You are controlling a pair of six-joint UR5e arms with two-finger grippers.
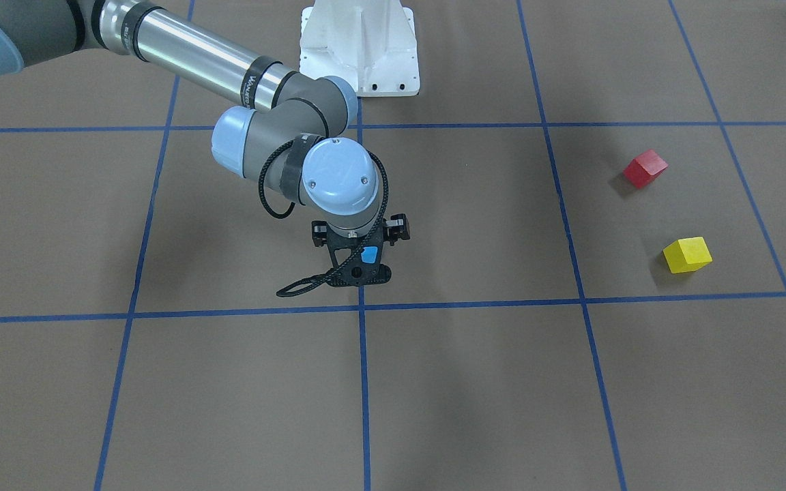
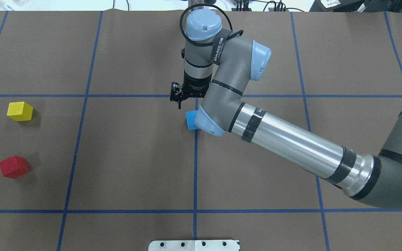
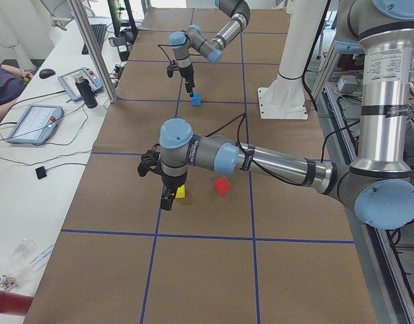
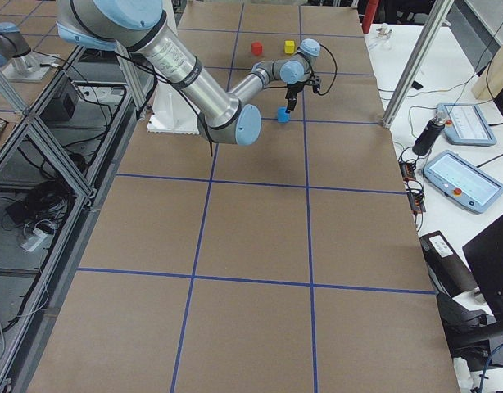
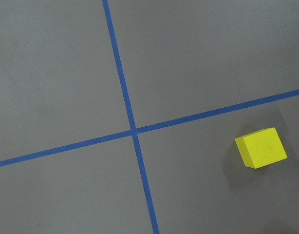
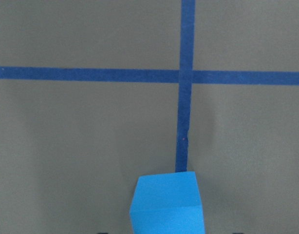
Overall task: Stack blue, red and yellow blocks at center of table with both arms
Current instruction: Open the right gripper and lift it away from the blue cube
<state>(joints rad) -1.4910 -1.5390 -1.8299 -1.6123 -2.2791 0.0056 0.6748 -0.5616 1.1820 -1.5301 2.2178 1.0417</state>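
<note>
The blue block (image 2: 191,120) sits on the table's centre line, partly hidden by my right arm's wrist; it also shows in the right wrist view (image 6: 166,204). My right gripper (image 2: 179,100) hangs just above it, open and empty. The yellow block (image 2: 20,111) and the red block (image 2: 14,166) lie apart on the table's left side. My left gripper (image 3: 168,199) shows only in the exterior left view, raised near the yellow block (image 3: 181,193); I cannot tell whether it is open. The left wrist view shows the yellow block (image 5: 261,147) below it.
Blue tape lines (image 2: 195,167) divide the brown table into squares. The white robot base (image 1: 359,48) stands at the robot's edge of the table. Tablets and cables (image 3: 38,121) lie on a side bench beyond the table.
</note>
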